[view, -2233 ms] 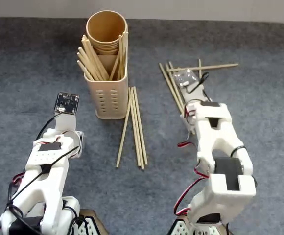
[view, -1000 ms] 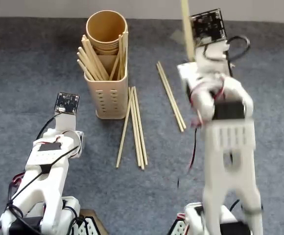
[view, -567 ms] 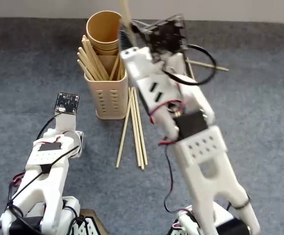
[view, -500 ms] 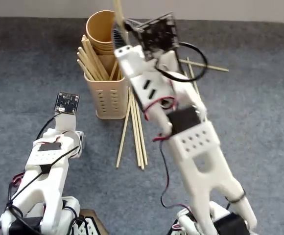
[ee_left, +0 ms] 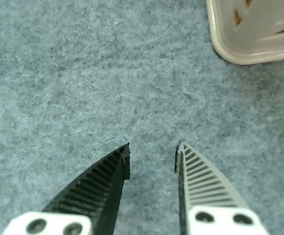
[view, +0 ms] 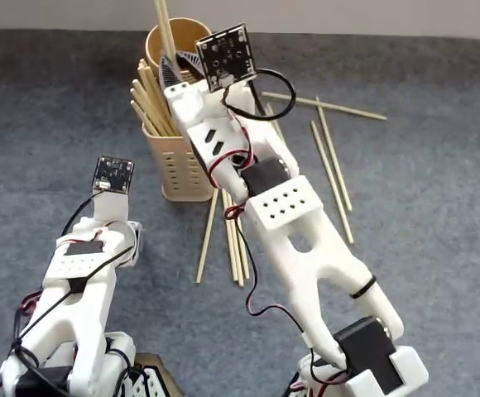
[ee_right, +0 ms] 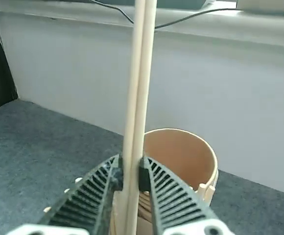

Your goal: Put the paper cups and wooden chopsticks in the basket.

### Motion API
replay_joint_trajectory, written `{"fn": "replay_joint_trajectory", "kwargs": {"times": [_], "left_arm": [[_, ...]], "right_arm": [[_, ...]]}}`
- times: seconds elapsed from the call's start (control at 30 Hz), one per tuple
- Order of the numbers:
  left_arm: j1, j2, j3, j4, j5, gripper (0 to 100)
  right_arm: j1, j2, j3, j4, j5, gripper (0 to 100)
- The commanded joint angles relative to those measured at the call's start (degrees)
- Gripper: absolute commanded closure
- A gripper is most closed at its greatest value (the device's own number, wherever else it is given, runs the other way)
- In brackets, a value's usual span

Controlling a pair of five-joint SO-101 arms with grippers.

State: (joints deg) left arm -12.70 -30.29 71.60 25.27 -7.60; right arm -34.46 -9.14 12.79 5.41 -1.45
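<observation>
The tall beige basket (view: 179, 169) stands at the back left, holding stacked paper cups (view: 180, 40) and several wooden chopsticks (view: 151, 106). My right gripper (view: 174, 68) hovers over the basket's mouth, shut on two chopsticks (view: 163, 23) held upright. In the right wrist view these two chopsticks (ee_right: 138, 88) rise between the shut fingers (ee_right: 130, 177), with a paper cup (ee_right: 183, 155) just behind. My left gripper (ee_left: 153, 147) hangs open over bare carpet, near a corner of the basket (ee_left: 249, 44).
A bundle of chopsticks (view: 232, 236) lies on the grey carpet just right of the basket. At least four more loose chopsticks (view: 331, 169) are scattered at the back right. The left arm (view: 83, 273) rests at the front left.
The right arm lifted two chopsticks from the right side and swung left, bringing them upright over the basket. The left arm has not moved.
</observation>
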Motion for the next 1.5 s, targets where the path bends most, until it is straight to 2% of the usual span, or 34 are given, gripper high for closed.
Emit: {"fn": "replay_joint_trajectory", "kwargs": {"times": [0.0, 0.17, 0.4, 0.47, 0.53, 0.73, 0.8, 0.87, 0.97, 1.13, 1.3, 1.47], "left_arm": [[0.6, -0.8, -0.1, -0.8, -0.2, 82], [0.6, -0.8, -0.1, -0.8, -0.2, 82], [0.6, -0.8, -0.1, -0.8, -0.2, 82], [0.6, -0.8, -0.1, -0.8, -0.2, 82], [0.6, -0.8, -0.1, -0.8, -0.2, 82], [0.6, -0.8, -0.1, -0.8, -0.2, 82], [0.6, -0.8, -0.1, -0.8, -0.2, 82], [0.6, -0.8, -0.1, -0.8, -0.2, 82], [0.6, -0.8, -0.1, -0.8, -0.2, 82], [0.6, -0.8, -0.1, -0.8, -0.2, 82], [0.6, -0.8, -0.1, -0.8, -0.2, 82], [0.6, -0.8, -0.1, -0.8, -0.2, 82]], "right_arm": [[1.2, -0.4, -0.3, 0.2, -0.4, 94.0], [1.0, -0.9, 0.2, 4.2, 1.8, 79.4], [1.7, -2.9, 0.2, 5.7, 4.7, 78.9], [3.0, -7.0, 0.0, 9.2, 4.8, 78.9], [4.4, -12.8, -2.3, 17.4, 8.0, 78.9], [9.8, -20.4, -11.7, 57.7, 18.5, 78.9], [13.1, -20.1, -11.5, 65.3, 22.4, 78.9], [17.9, -18.3, -6.9, 68.4, 25.3, 78.9], [24.2, -13.4, 0.1, 65.4, 28.2, 78.9], [29.6, -0.2, 8.7, 50.5, 31.4, 78.9], [30.4, 14.7, 3.9, 40.4, 31.4, 78.9], [30.4, 26.0, -5.4, 38.7, 31.4, 78.9]]}}
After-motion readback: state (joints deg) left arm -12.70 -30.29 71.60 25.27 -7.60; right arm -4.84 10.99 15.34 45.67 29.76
